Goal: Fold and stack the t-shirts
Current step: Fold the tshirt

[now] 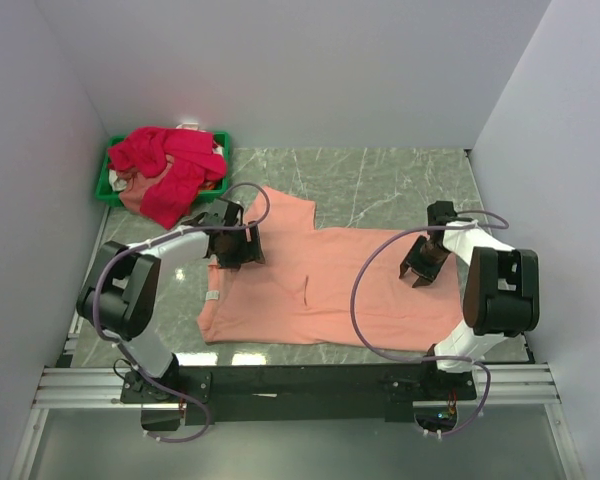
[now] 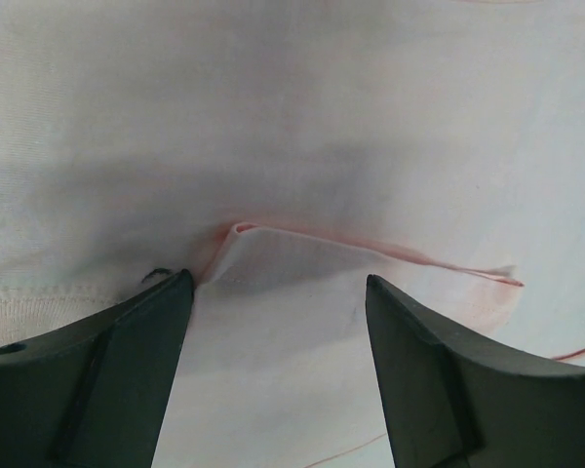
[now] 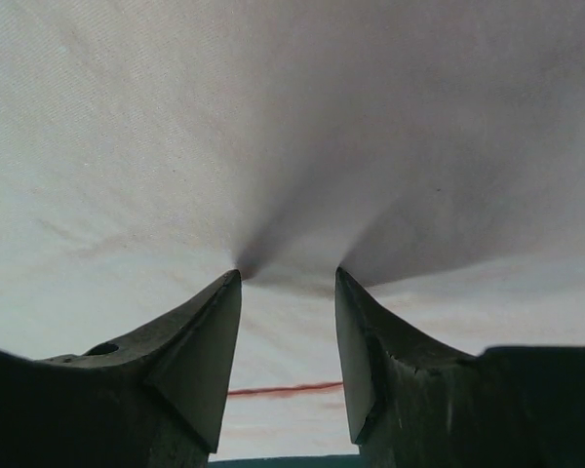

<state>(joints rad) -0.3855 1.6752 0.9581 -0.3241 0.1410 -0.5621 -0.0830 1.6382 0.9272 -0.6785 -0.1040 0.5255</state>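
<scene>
While the salmon-peach t-shirt point(image 1: 320, 290) lies spread nearly flat across the middle of the green-veined bench point(image 1: 380, 180), both arms reach down onto it. The left end effector point(image 1: 237, 247) sits on the shirt's left part near a sleeve, released, its fingers wide apart on either side of a small raised fold point(image 2: 302, 255) in the cloth. The right end effector point(image 1: 418, 268) rests on the shirt's right part, also unclenched. Its tips press into the fabric, which puckers in the gap between them, and it grasps nothing firmly.

A purple cable point(image 1: 358, 290) from the right arm loops over the shirt's right half. At the far left corner a green bin point(image 1: 108, 180) holds the crimson-pink t-shirts point(image 1: 170, 160) in a heap. One spills over the bin's front edge onto the bench, near the left end effector and just beside the salmon shirt's upper left. White walls point(image 1: 280, 70) close in three sides.
</scene>
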